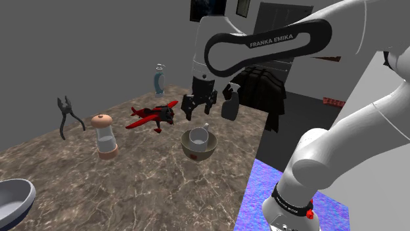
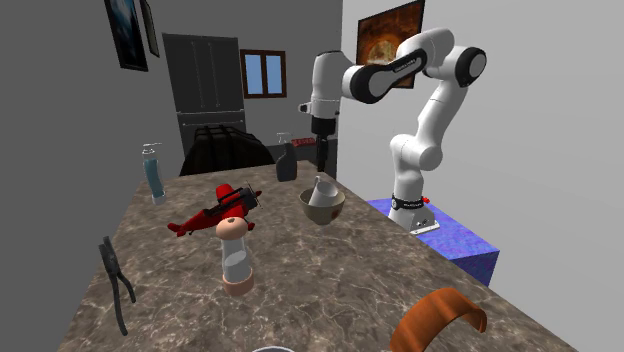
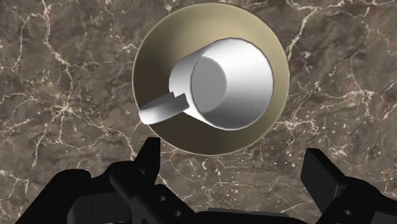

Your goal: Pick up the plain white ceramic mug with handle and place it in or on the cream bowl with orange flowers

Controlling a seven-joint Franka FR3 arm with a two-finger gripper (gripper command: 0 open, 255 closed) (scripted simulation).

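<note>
A plain white mug [image 3: 222, 83] with a handle rests tilted inside the cream bowl [image 3: 156, 57] on the brown marble table. In the shoulder view the mug [image 1: 199, 136] sits in the bowl [image 1: 197, 152] near the table's right side. My black gripper [image 1: 199, 109] hovers above the bowl, open, its fingers [image 3: 150, 159] apart and holding nothing. From the second exterior view the gripper [image 2: 323, 163] hangs above the mug [image 2: 321, 191] and bowl [image 2: 323, 210].
A red toy plane [image 1: 152, 116], a pink-capped jar [image 1: 105, 136], black pliers [image 1: 67, 115], a blue bottle [image 1: 159, 80] and a dark spray bottle [image 1: 230, 104] stand on the table [image 1: 131, 190]. A grey bowl [image 1: 12, 200] sits at the near left. An orange ring [image 2: 438, 318] lies near the camera.
</note>
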